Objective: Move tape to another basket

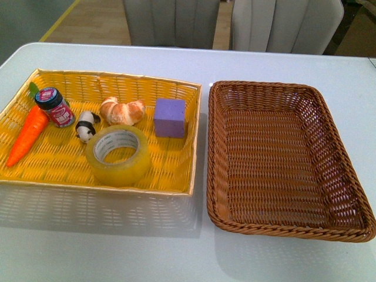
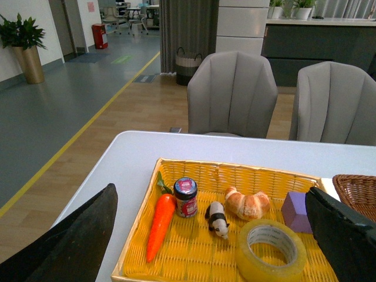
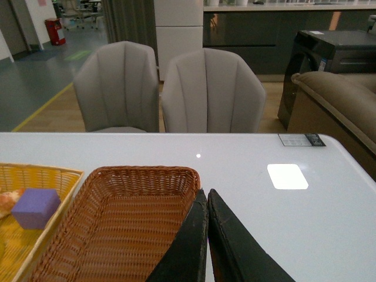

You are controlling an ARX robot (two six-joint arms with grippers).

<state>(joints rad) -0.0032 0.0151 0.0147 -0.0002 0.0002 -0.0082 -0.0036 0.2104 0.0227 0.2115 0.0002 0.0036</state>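
Note:
The tape (image 1: pixel 118 155), a thick yellowish roll with a white core, lies flat in the yellow basket (image 1: pixel 176 182) near its front edge, beside a purple cube (image 1: pixel 170 117). In the left wrist view the tape (image 2: pixel 271 249) lies between and beyond my left gripper's (image 2: pixel 211 235) wide-open black fingers (image 2: pixel 70 244). The brown wicker basket (image 1: pixel 223 217) stands empty to the right of the yellow one. My right gripper (image 3: pixel 207 194) is shut, its tips over the near right rim of the brown basket (image 3: pixel 64 247). Neither arm shows in the front view.
The yellow basket also holds a toy carrot (image 1: pixel 28 135), a small jar (image 1: pixel 55 107), a panda figure (image 1: pixel 86 126) and a croissant (image 1: pixel 122 111). Two grey chairs (image 2: pixel 232 94) stand behind the white table (image 1: pixel 117 247).

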